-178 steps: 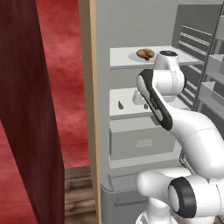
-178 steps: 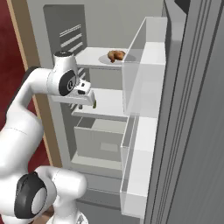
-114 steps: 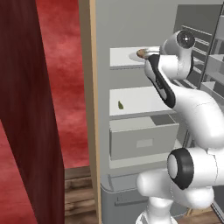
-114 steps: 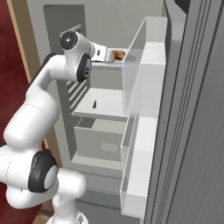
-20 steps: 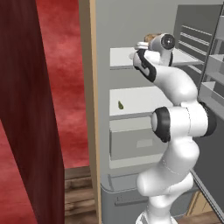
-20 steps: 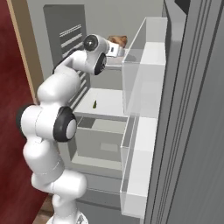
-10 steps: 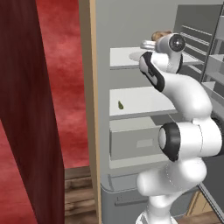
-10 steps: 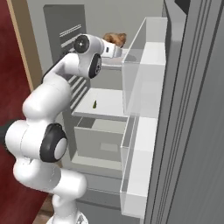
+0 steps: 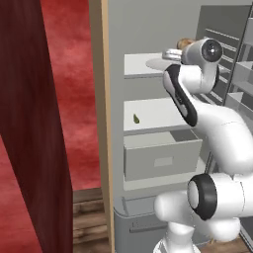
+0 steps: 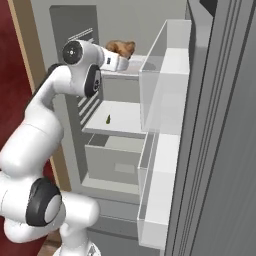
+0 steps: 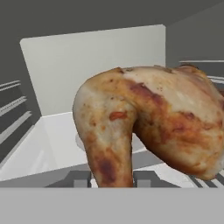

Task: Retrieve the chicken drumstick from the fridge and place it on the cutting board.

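The chicken drumstick sits by the tool above the fridge's top shelf; from the right, its bulk overhangs and could snag; close up, clenched fingers pinch only the narrow end, so it might slip

You face the open fridge, its door swung to your right. The chicken drumstick sits between the claw tips at top shelf level. One shelf below lies a tiny item, and under that shelf is the drawer.
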Controlling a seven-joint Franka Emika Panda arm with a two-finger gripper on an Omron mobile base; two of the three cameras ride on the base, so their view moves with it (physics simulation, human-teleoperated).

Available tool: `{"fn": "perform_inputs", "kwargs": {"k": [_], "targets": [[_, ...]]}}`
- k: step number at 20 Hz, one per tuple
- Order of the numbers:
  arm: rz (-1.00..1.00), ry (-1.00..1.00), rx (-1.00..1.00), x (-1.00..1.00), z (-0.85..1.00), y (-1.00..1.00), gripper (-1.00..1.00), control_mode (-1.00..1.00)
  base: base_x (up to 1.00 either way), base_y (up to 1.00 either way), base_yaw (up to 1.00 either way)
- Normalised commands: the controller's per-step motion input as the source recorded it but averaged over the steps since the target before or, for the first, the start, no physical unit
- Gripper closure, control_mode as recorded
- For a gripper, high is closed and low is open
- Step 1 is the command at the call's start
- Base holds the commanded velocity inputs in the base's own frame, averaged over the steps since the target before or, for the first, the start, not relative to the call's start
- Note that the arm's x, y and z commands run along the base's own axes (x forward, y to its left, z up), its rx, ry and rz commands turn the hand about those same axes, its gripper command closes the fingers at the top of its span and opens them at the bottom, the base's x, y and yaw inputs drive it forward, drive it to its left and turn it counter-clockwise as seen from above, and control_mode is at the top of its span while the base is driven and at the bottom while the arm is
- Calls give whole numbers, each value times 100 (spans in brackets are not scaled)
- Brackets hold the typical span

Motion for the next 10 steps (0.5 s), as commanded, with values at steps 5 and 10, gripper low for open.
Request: {"fn": "perform_inputs", "kwargs": {"k": [5, 10], "targets": [[0, 0, 0, -100, 0, 30, 100, -100, 0, 0, 0], [1, 4, 0, -100, 0, 31, 100, -100, 0, 0, 0]]}}
